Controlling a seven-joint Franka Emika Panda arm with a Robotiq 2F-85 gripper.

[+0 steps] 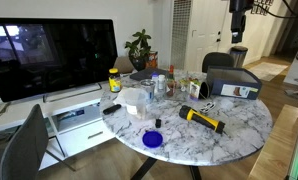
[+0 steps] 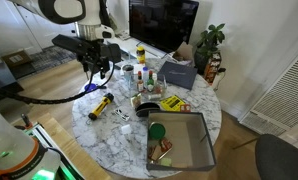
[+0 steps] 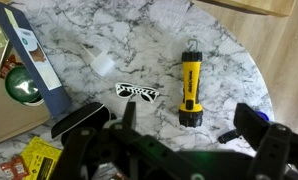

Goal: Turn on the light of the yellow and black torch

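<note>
Yellow and black torch [image 3: 192, 88] lies flat on the marble bench [image 3: 229, 50], its long axis crosswise to the jaws' closing line. The pincer [image 3: 187, 135] hangs above, wide open and empty, with the torch just ahead of its gap.

2 exterior views face the marble table [image 1: 244, 125] from different sides; the wrist view looks down.

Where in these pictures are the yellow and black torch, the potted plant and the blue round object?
yellow and black torch [image 3: 192, 85]: wrist view, on its yellow body.
potted plant [image 1: 139, 44]: an exterior view, on its leaves.
blue round object [image 1: 147, 140]: an exterior view, on its blue surface.
</note>
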